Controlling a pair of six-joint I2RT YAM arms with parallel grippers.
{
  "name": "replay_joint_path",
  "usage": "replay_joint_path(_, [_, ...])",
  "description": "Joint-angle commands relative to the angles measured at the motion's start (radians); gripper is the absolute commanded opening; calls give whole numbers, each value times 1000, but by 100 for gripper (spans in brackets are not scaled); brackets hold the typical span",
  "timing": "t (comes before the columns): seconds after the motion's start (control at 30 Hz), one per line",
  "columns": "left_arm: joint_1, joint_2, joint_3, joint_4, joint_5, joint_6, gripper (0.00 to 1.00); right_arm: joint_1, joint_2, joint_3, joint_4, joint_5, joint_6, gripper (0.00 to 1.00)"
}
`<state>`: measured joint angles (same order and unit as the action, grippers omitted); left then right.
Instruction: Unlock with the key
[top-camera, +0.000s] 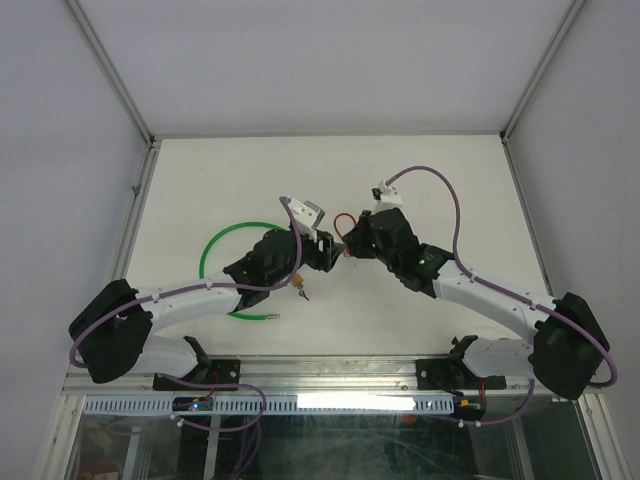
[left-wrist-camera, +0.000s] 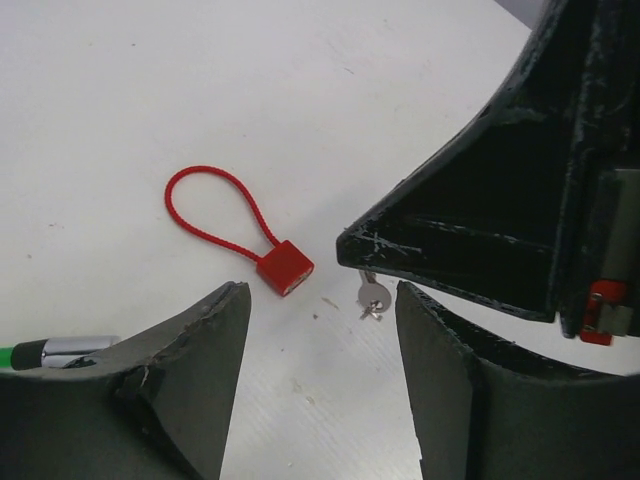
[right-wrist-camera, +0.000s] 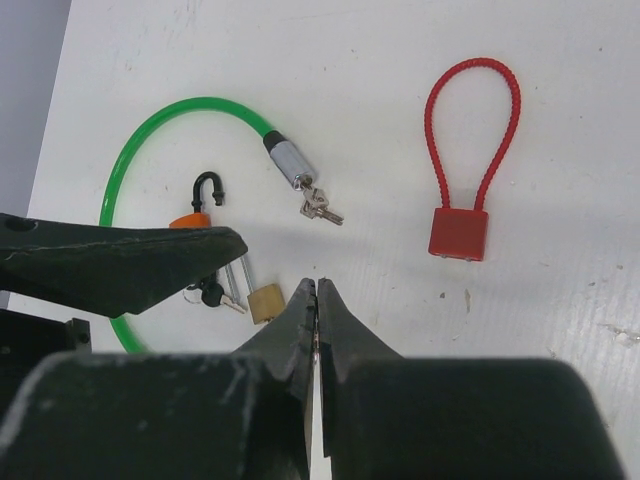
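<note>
Lying on white table (top-camera: 440, 180) enclosed by white wall panels (top-camera: 60, 150): red cable lock (right-wrist-camera: 458, 233), just ahead of both grippers. Right gripper (right-wrist-camera: 317, 286) pinches key (left-wrist-camera: 370, 295); left gripper (left-wrist-camera: 322, 295) spread. Green cable lock (right-wrist-camera: 150, 120), brass padlock (right-wrist-camera: 266, 300), orange padlock (right-wrist-camera: 188, 220) leftward of right gripper.

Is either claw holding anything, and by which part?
The right gripper, jaws shut, pinches a small silver key by its upper end; the left gripper holds nothing.

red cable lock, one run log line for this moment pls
right gripper: shut on key | left gripper: open, empty | red cable lock: on table, loop closed, not held | key not yet in lock
</note>
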<state>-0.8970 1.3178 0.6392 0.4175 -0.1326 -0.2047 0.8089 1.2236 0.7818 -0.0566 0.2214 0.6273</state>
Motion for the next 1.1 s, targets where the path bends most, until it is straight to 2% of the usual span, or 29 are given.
replay_joint_path(0.0, [-20,26,39,89,-71,76,60,7,-36,45,22,32,34,0])
replay_joint_path(0.37, [-77,92,43,132,-167,149,58,7,-35,33,28,38,69,0])
replay_joint_path(0.6, [-104,135,39,168,-275,173,41,7,-33,24,34,33,88,0])
replay_joint_path(0.73, [-112,137,28,198,-281,183,30,7,-29,16,39,30,101,0])
replay_joint_path(0.9, [-118,142,24,201,-275,185,0,7,-14,14,50,20,95,0])
replay_joint_path(1.07, [-117,119,-28,243,-273,139,0,2,-22,12,58,20,71,10])
